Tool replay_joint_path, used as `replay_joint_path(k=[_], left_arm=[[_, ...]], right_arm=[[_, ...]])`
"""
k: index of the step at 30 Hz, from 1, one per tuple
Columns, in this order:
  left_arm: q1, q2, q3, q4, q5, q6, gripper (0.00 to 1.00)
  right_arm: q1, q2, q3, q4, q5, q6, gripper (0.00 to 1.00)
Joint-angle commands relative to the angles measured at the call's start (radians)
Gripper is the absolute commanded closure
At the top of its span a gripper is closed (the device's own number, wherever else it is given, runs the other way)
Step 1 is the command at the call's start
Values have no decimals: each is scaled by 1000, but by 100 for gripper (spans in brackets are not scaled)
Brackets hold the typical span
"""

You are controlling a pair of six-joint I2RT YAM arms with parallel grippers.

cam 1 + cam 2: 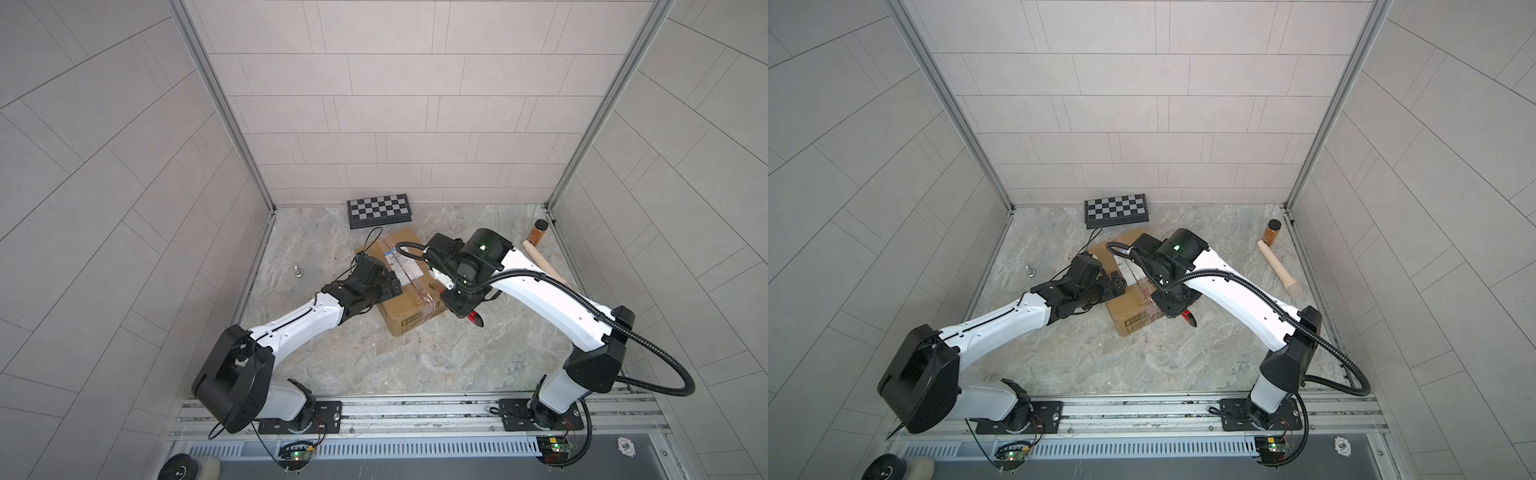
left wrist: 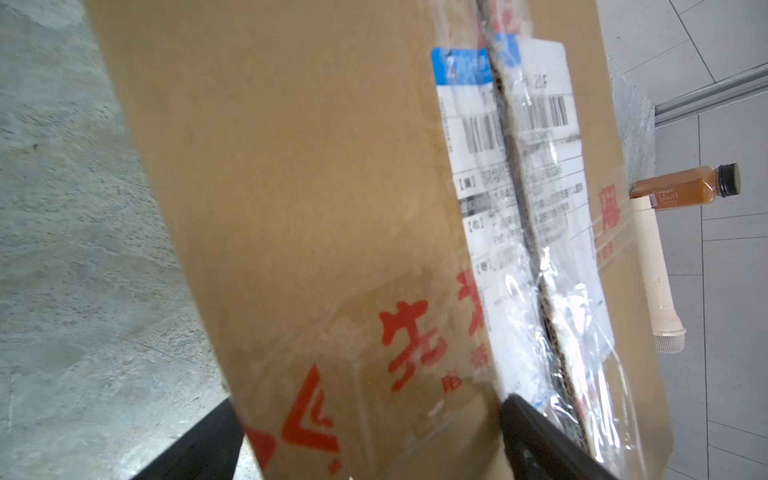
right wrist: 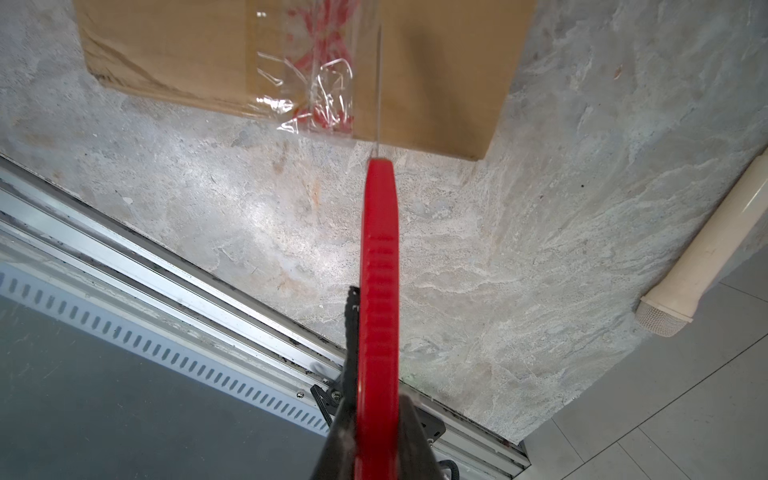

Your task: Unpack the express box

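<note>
We are at the tape-cutting step. The express box (image 1: 409, 305) sits mid-table, just in front of the checkered board (image 1: 380, 210). Our left gripper (image 1: 390, 284) is spread wide across the box's left side, apparently steadying it. Our right gripper (image 3: 374, 419) pinches a red-handled knife (image 3: 380, 249), with the blade against the box's taped end. Next, we judge, the blade must clear the tape so the flaps can be lifted.

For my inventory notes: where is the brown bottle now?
In both top views the brown bottle sits in the far right corner, beside one end of the cream microphone.
</note>
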Motion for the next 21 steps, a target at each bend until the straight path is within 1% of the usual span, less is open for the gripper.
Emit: replay_joint_path(k=[1,6,10,16,21], left_arm=[[8,83,-78,-207,-66,6,2],[7,102,-85,-195,-60,-2,2],[7,115,-99,-180,-50,-10,2],[7,116,-119,-168,-50,-14,2],[7,126,-133,-154,-43,-15,2]], right_arm=[[16,-61,16,-100,-38,15,100],[70,-83,-9,-76,-18,83,100],[125,-73,-45,-36,40,141,100],[124,-91,-160,60,74,216,100],[119,-106,-206,111,64,233,100]])
